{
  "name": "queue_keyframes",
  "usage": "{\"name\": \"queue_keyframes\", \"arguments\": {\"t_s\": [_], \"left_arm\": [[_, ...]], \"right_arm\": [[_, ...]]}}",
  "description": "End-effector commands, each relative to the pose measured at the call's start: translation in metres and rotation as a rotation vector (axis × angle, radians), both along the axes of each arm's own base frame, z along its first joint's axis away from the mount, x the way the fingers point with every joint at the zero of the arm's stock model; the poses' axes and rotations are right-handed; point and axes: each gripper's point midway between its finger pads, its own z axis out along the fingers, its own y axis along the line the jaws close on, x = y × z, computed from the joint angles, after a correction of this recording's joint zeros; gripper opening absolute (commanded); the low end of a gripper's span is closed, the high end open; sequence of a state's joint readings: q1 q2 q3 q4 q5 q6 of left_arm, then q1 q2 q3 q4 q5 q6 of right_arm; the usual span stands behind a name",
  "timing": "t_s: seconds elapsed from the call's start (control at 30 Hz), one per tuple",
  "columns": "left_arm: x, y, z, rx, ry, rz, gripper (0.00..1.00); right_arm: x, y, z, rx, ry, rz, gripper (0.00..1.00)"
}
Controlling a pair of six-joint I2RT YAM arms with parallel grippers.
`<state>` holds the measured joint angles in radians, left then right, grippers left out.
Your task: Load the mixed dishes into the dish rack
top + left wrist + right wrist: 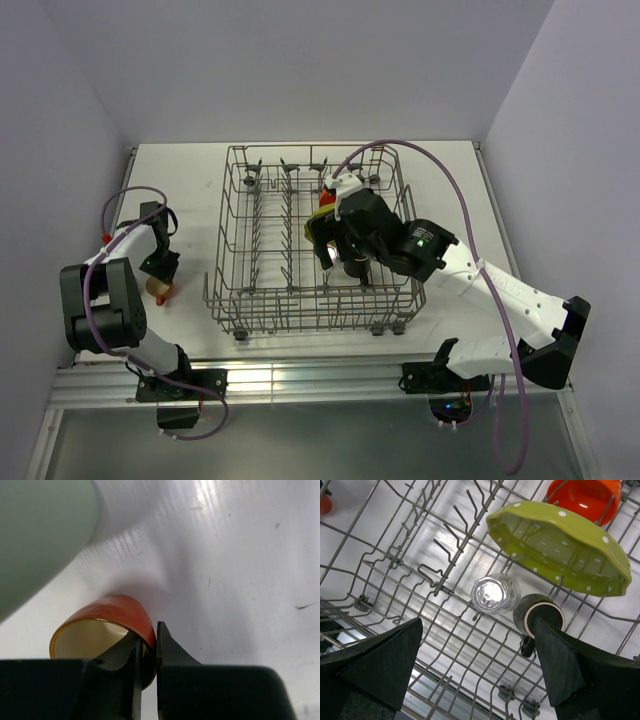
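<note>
The left fingers (pixel 172 655) are pinched narrow on the rim of the small orange cup (pixel 120 615), which stands upright on the white desk (pixel 240 555), left of the dish rack (pixel 222 262). The right fingers (pixel 375 660) hang wide and empty over the rack's right half, above the clear glass (pixel 495 594) and dark brown mug (pixel 538 617). The yellow-green scalloped plate (pixel 560 547) sits tilted just beyond them, with the orange bowl (pixel 585 497) on its far side.

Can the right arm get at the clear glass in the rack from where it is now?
Probably yes. The right gripper hangs open over the dish rack, with the clear glass showing between its fingers and nothing covering it. The dark brown mug stands close beside it, so one finger may catch it.
</note>
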<state>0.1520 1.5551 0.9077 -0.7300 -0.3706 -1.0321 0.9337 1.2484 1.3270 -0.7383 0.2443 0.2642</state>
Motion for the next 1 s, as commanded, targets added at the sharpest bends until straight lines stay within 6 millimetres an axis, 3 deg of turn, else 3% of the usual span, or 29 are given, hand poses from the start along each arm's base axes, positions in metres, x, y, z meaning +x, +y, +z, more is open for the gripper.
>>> {"name": "queue_keyframes", "arguments": {"t_s": [0.0, 0.13, 0.2, 0.33, 0.37, 0.43, 0.47, 0.57, 0.67, 0.7, 0.77, 0.8, 0.83, 0.9, 0.97], "left_arm": [[0.018, -0.007, 0.017, -0.004, -0.057, -0.034, 0.00], [0.026, -0.010, 0.050, 0.020, -0.093, -0.059, 0.00], [0.035, -0.009, 0.077, 0.034, -0.160, -0.072, 0.00], [0.034, -0.006, 0.125, 0.071, -0.238, -0.077, 0.00], [0.037, -0.003, 0.150, 0.091, -0.298, -0.077, 0.00], [0.036, -0.003, 0.176, 0.104, -0.351, -0.084, 0.00], [0.036, -0.004, 0.206, 0.115, -0.428, -0.100, 0.00], [0.040, -0.021, 0.265, 0.085, -0.627, -0.197, 0.00], [0.039, -0.063, 0.303, -0.052, -0.812, -0.386, 0.00], [0.043, -0.090, 0.321, -0.145, -0.909, -0.496, 0.00], [0.038, -0.119, 0.329, -0.275, -0.988, -0.600, 0.00], [0.041, -0.133, 0.345, -0.323, -1.070, -0.667, 0.00], [0.032, -0.156, 0.352, -0.433, -1.103, -0.757, 0.00], [0.022, -0.176, 0.359, -0.541, -1.154, -0.820, 0.00], [0.008, -0.195, 0.383, -0.598, -1.259, -0.946, 0.00]], "right_arm": [[0.000, 0.006, 0.016, 0.064, -0.042, 0.006, 1.00], [-0.001, 0.007, 0.022, 0.092, -0.045, 0.007, 0.99], [-0.002, 0.006, 0.024, 0.103, -0.048, 0.010, 0.99], [-0.004, 0.008, 0.028, 0.124, -0.053, 0.017, 1.00], [-0.005, 0.010, 0.028, 0.129, -0.049, 0.026, 0.99], [-0.005, 0.012, 0.027, 0.131, -0.041, 0.034, 1.00], [-0.005, 0.015, 0.029, 0.137, -0.039, 0.041, 0.99], [-0.010, 0.028, 0.039, 0.194, -0.027, 0.090, 1.00], [-0.018, 0.045, 0.055, 0.268, -0.013, 0.166, 0.99], [-0.019, 0.049, 0.061, 0.288, -0.015, 0.183, 0.99], [-0.025, 0.056, 0.072, 0.326, -0.008, 0.227, 0.99], [-0.026, 0.059, 0.075, 0.342, -0.007, 0.239, 0.99], [-0.030, 0.061, 0.079, 0.361, -0.001, 0.262, 1.00], [-0.034, 0.065, 0.090, 0.411, 0.000, 0.289, 0.99], [-0.041, 0.065, 0.097, 0.459, 0.021, 0.338, 0.99]]}}
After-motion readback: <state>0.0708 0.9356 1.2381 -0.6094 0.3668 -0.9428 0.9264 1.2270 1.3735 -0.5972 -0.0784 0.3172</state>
